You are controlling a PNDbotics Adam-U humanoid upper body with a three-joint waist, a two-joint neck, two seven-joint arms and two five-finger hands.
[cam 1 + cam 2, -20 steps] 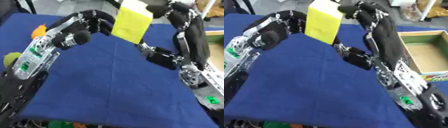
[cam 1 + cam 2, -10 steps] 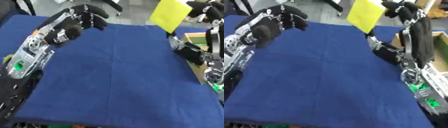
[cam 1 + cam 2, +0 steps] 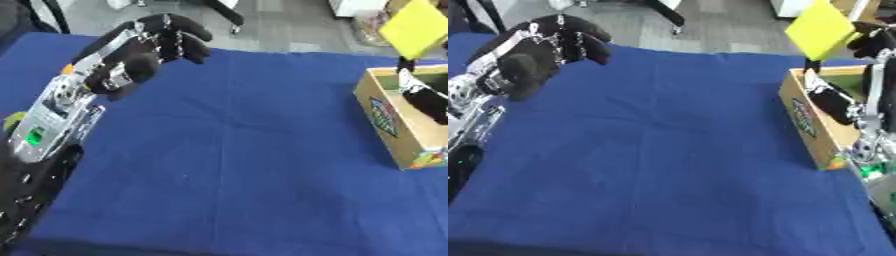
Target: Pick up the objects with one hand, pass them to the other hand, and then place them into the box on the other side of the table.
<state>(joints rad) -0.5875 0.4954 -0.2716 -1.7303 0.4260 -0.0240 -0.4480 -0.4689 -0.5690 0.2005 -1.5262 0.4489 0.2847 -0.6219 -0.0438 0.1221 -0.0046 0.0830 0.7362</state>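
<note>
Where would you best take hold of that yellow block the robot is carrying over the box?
By its edge, as the right hand seems to do now: the yellow block is thick and cube-like, tilted on a corner, so a pinch across its faces at the right edge probably suits. That leaves the left corner free to go into the wooden box. The left hand is apart.

Black fingers (image 3: 179, 42); silver forearm (image 3: 54, 117), green marking.
</note>
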